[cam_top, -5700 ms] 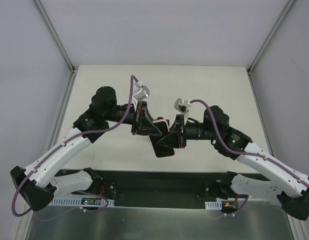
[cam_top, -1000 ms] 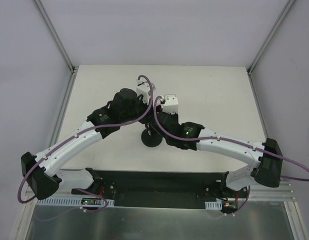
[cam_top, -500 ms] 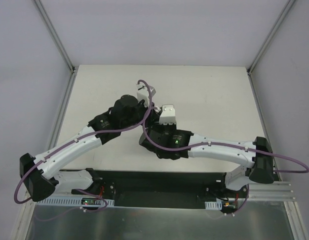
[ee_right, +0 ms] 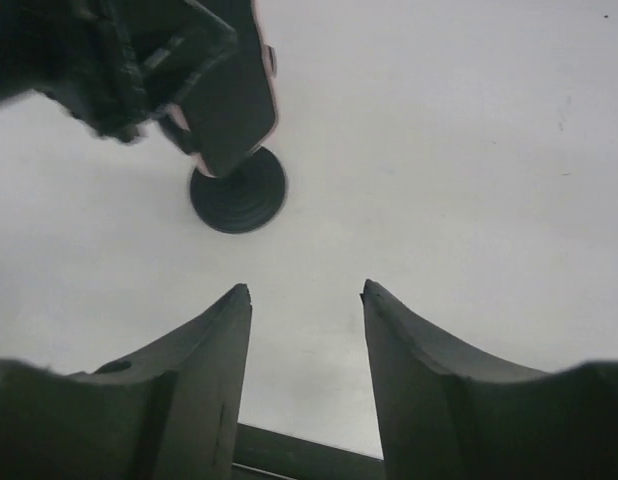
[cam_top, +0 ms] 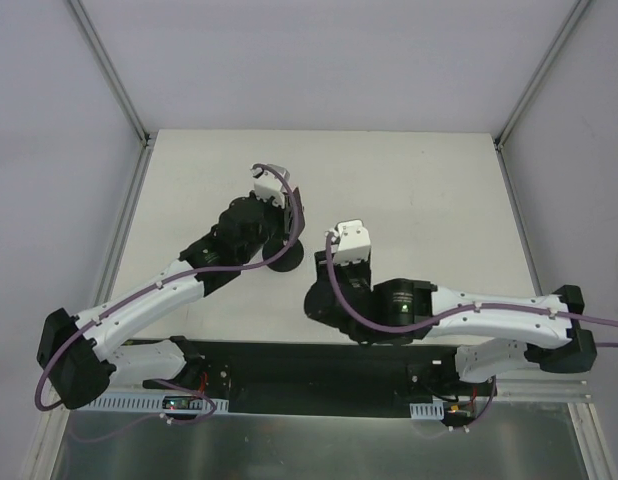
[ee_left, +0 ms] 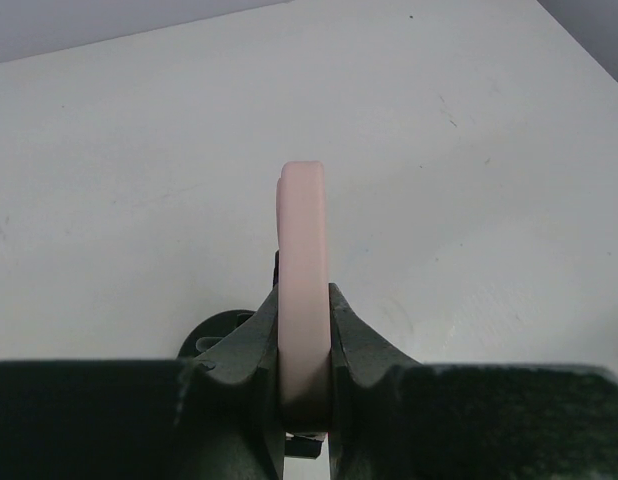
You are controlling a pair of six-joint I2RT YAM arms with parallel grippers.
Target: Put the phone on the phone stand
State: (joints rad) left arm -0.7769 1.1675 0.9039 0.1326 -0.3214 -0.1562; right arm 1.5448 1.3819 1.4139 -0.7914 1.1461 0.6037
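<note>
My left gripper (ee_left: pixel 304 340) is shut on the phone (ee_left: pixel 302 250), gripping its pale pink case edge and holding it upright on edge. In the right wrist view the phone (ee_right: pixel 234 90) shows its black screen, held by my left gripper (ee_right: pixel 139 70) directly over the phone stand's round black base (ee_right: pixel 238 190). The phone hides the stand's post and holder. The base also shows in the left wrist view (ee_left: pixel 214 335) and from above (cam_top: pixel 286 258). My right gripper (ee_right: pixel 307 292) is open and empty, to the right of the stand.
The pale tabletop (cam_top: pixel 419 190) stretches to the back and right. The black rail (cam_top: pixel 319 365) runs along the near edge, just below my right gripper. Grey walls close in the sides and back.
My right gripper has drawn away from the phone and stands open. My left gripper has shifted back and left with the phone still in it.
</note>
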